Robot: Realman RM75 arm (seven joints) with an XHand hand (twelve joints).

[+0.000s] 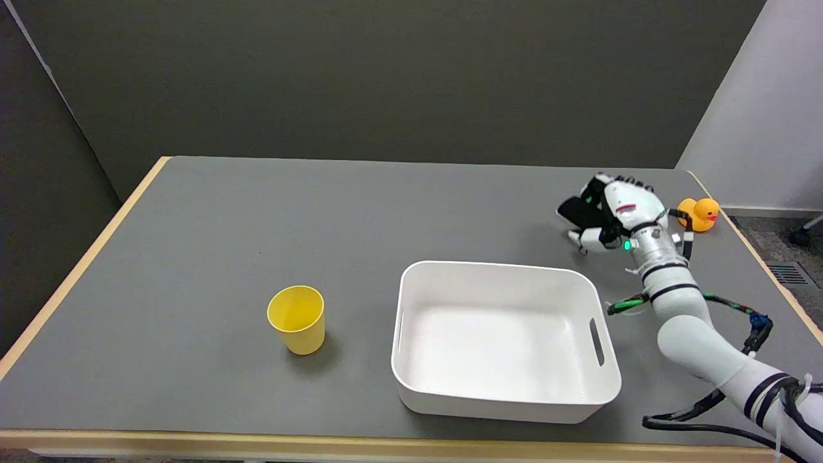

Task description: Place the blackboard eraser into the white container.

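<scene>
- Fingers [588, 239] of the right hand [611, 215] were curled around the blackboard eraser [577, 210], a dark block sticking out on the hand's left side.
- Hand and eraser sat over the bench [212, 238] beyond the far right corner of the white container [505, 341]; the eraser was lifted off the surface.
- Eraser was outside the container, near its far rim, not over the opening.
- Right arm [681, 321] ran in from the lower right, passing just beside the container's right wall, with black and green cables [739, 308] looped along it.
- Container interior showed bare white, handle slot visible in the right wall.
- Rubber duck [699, 213], yellow-orange, stood on the bench just behind the wrist, close to the right edge.
- Yellow cup [296, 319] stood upright, well apart to the left of the container.
- Dark wall panels [386, 77] behind the bench.
</scene>
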